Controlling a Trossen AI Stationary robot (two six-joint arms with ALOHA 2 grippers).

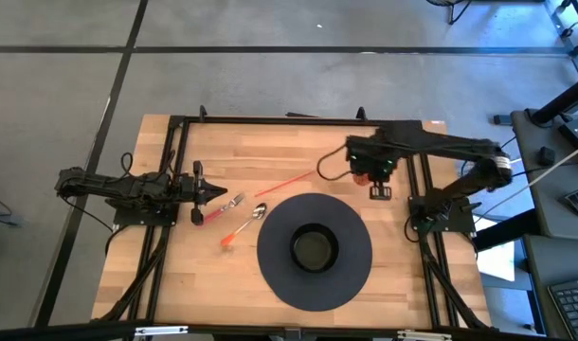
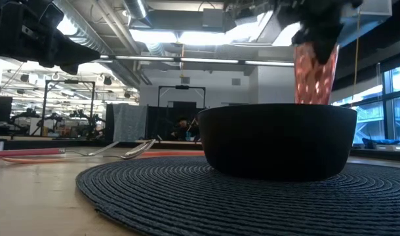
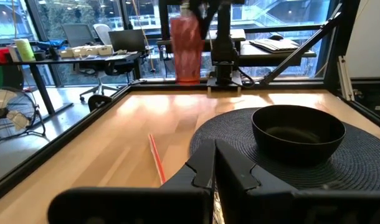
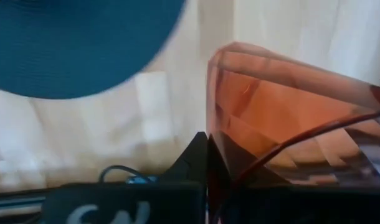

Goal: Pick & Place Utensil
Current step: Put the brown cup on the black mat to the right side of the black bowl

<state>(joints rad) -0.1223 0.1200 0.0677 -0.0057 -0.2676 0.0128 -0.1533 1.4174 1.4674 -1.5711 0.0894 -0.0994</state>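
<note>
A fork with a pink handle (image 1: pixel 234 201) and a spoon with an orange handle (image 1: pixel 256 213) lie flat on the wooden table, left of a round dark mat (image 1: pixel 270 270). A black bowl (image 1: pixel 314 248) stands on that mat. My left gripper (image 1: pixel 221 194) hovers shut just over the fork's handle side, raised off the table in the low view. My right gripper (image 1: pixel 370 173) is at the table's far right, shut on a red translucent cup (image 2: pixel 315 72). The cup's base is hidden behind the bowl in the low view. My right gripper (image 4: pixel 207 155) pinches the cup's wall at the rim (image 4: pixel 210 106), apparently one finger inside and one outside. It comes from above, pointing down. The cup hangs upright below it (image 3: pixel 186 50). Whether its base is clear of the table, I cannot tell.
A thin red stick (image 1: pixel 289 181) lies on the wood between the two arms, far of the mat, also in the left wrist view (image 3: pixel 156 158). Black frame rails run along the table's left and right sides. Bare wood lies near the front-left corner.
</note>
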